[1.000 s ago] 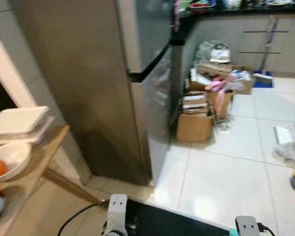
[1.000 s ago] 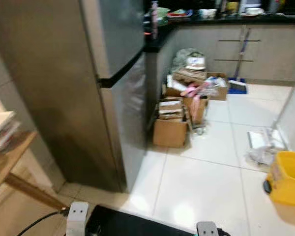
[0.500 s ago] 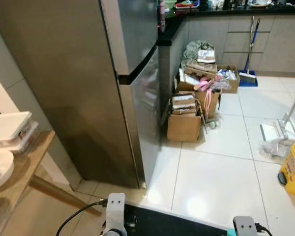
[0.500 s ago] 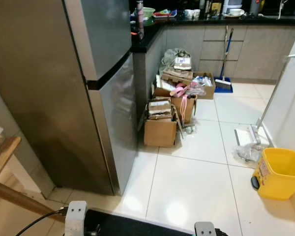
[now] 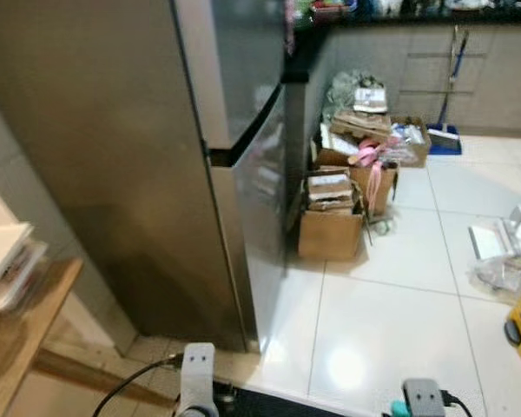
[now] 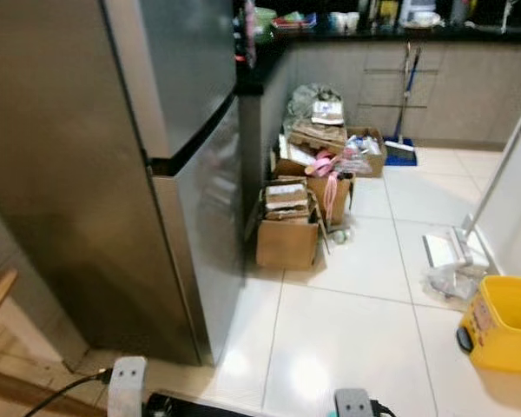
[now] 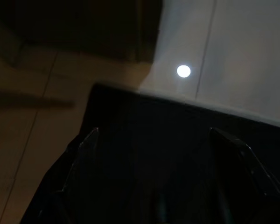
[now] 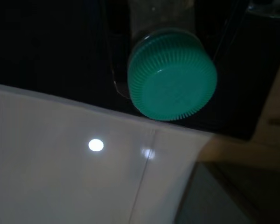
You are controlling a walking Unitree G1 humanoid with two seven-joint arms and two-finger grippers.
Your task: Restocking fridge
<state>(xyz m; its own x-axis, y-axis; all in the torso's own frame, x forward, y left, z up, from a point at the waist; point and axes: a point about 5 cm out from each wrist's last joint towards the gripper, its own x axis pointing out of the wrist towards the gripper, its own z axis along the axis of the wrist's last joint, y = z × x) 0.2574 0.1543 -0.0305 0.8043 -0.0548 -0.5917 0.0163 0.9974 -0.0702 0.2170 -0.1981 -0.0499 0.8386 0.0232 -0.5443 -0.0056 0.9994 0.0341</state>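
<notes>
Fridge point(image 5: 148, 148): a tall steel two-door unit is seen standing shut at the left of the head views, a dark seam dividing the upper door from the lower.
Counter point(image 6: 347, 33): a dark top is seen running from beside the fridge along the back wall, crowded with bowls and cups too small to be told apart.
Boxes point(image 6: 288, 233): open cardboard cartons, stuffed with papers and something pink, are piled on the floor just beside the fridge.
Broom point(image 6: 403, 95): a pale-headed one is leaned against the cabinet fronts at the back.
Bucket point(image 6: 502, 323): a yellow one is set on the floor at the right, with a flat mop point(image 6: 451, 252) lying near it.
Floor point(image 5: 399, 330): pale glossy tiles are shown, a ceiling light mirrored in them.
Wooden table point(image 5: 22, 334): its corner is caught at the left edge, with stacked white containers point(image 5: 4, 261) on it.
Bottle point(image 8: 171, 74): a clear container with a ribbed green cap is seen cap-first in the right wrist view, held over a black surface.
Right gripper point(image 8: 172, 28): it is closed around the bottle (fingers barely made out in the dark).
Left gripper point(image 7: 161, 163): two black fingers point(image 7: 81, 154) are spread wide, with nothing held between them, over the black surface.
</notes>
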